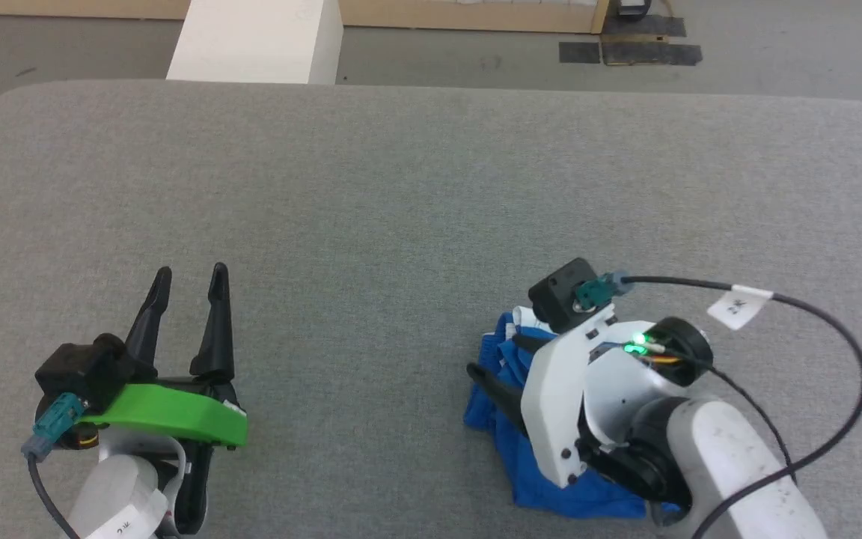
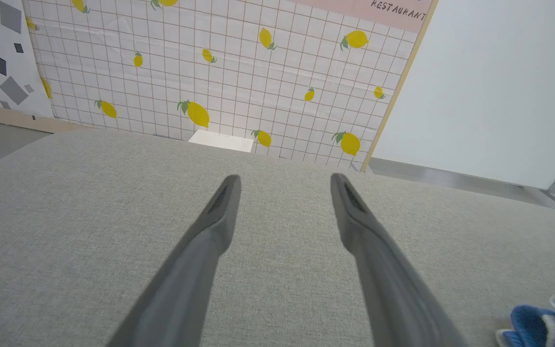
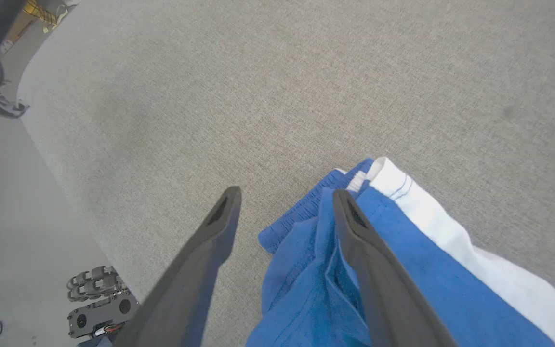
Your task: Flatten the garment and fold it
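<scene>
Hovering my right hand (image 3: 285,195), fingers spread, over the bunched garment (image 3: 403,250): soft, light cloth, I judge, best pinched at its gathered edge between my fingertips.

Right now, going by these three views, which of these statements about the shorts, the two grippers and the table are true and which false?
1. The shorts lie spread flat. False: they are bunched in a heap.
2. The left gripper is open with nothing between its fingers. True.
3. The right gripper is shut on the shorts. False: its fingers stand apart, one across the blue cloth, the other over the table.
4. The shorts lie on the robot's right side of the table. True.
5. The shorts are red. False: blue with a white stripe.
</scene>
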